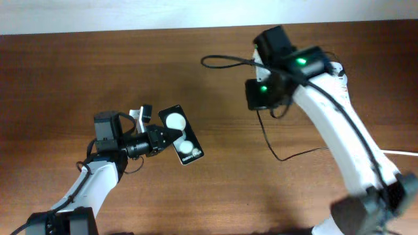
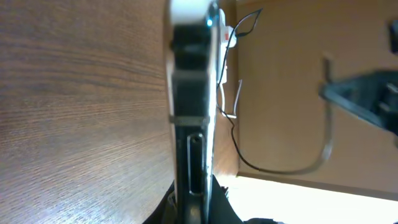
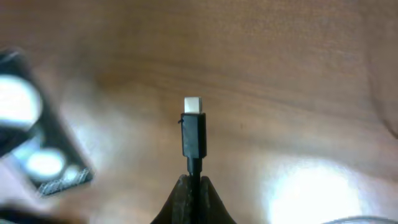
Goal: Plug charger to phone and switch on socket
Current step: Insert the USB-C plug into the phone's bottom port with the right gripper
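Note:
The phone [image 1: 182, 135] is black with two white round patches. My left gripper [image 1: 168, 136] is shut on its left edge and holds it tilted over the table. In the left wrist view the phone [image 2: 191, 112] shows edge-on between my jaws [image 2: 193, 208]. My right gripper [image 3: 193, 180] is shut on the charger cable just behind its black plug [image 3: 193, 134], whose pale tip points away. It is at the back middle in the overhead view [image 1: 255, 96], well right of the phone. The black cable [image 1: 269, 140] loops across the table. The socket [image 2: 222, 34] shows only as a white sliver with a red mark.
The brown wooden table [image 1: 78, 72] fills the view. A thick white cord [image 1: 400, 153] runs off the right edge. The cable makes a loop [image 1: 221, 62] near the back edge. My right arm [image 1: 339, 130] crosses the right side.

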